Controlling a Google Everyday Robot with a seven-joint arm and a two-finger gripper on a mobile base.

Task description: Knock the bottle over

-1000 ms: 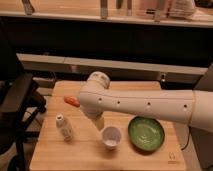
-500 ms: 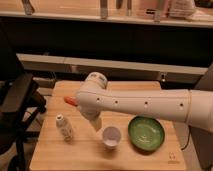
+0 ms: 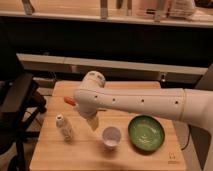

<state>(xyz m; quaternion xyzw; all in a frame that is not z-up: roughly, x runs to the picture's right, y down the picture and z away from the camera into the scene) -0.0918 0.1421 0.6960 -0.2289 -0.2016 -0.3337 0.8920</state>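
Note:
The small pale bottle (image 3: pixel 63 127) with a white cap stands on the left part of the wooden table (image 3: pixel 75 152), leaning slightly, cap toward the back left. My white arm reaches in from the right across the table. Its gripper (image 3: pixel 93 123) points down at the table, just right of the bottle and apart from it by a small gap. The gripper holds nothing that I can see.
A white cup (image 3: pixel 111 136) stands right of the gripper near the front. A green bowl (image 3: pixel 146 132) sits further right. An orange-red object (image 3: pixel 70 101) lies behind the bottle, partly hidden by the arm. A black chair (image 3: pixel 17 97) stands at the table's left edge.
The arm and gripper have shifted a little to the left, closer to the bottle. The bottle, cup and bowl stay where they were.

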